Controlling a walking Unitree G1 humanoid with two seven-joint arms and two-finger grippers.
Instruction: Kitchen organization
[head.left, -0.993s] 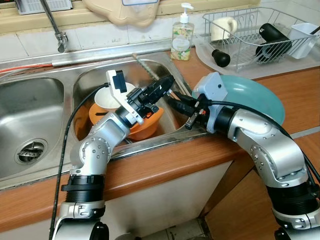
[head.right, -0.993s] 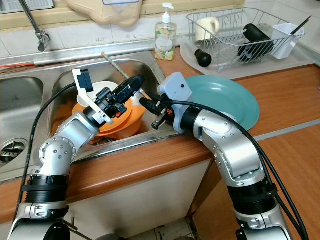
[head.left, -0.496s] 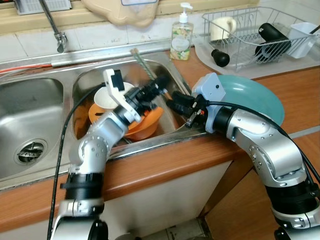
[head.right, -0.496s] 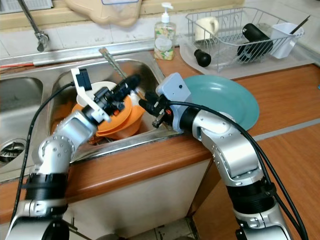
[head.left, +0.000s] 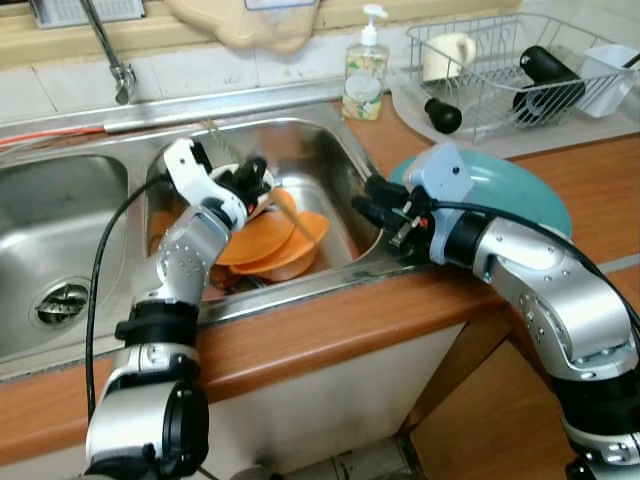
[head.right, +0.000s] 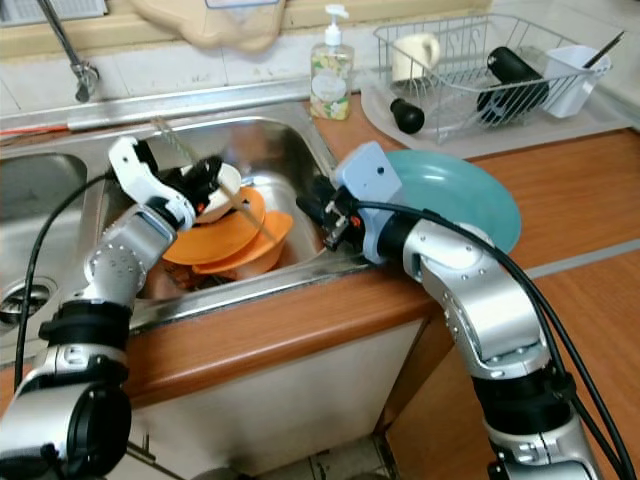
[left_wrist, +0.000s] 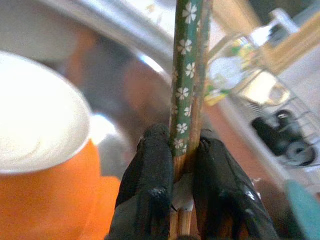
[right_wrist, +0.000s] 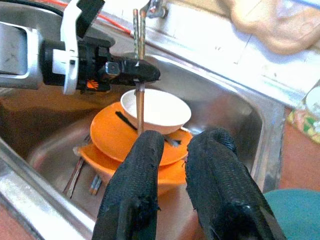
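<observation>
Your left tool (left_wrist: 176, 170) is clamped on a pair of chopsticks (left_wrist: 190, 75), green with small white flowers on the upper part and bare wood lower down. You can see both black fingers (left_wrist: 152, 175) pressing them from either side. The tool holds them upright over the right basin of the sink (head.left: 330, 160), above a white bowl (right_wrist: 156, 109) that sits in a stack of orange plates (head.left: 268, 238). More utensils lie under the stack on the basin floor, too blurred to name.

Your right tool (right_wrist: 172, 165) hovers at the right edge of the same basin, just beside the teal plate (head.left: 520, 195) on the desk (head.left: 590, 180). Its two fingers stand slightly apart with nothing between them, pointing toward the bowl and the left tool.

Behind the sink you have a soap bottle (head.left: 365, 70) against the wall, and to its right a wire dish rack (head.left: 500, 70) holding a mug (head.left: 447, 55), a black bottle (head.left: 545, 75) and a white container (head.left: 605, 70). A black knob-like piece (head.left: 441, 115) lies on the rack's tray. The left basin shows its drain (head.left: 60, 300), and the faucet (head.left: 110, 55) stands behind it.
</observation>
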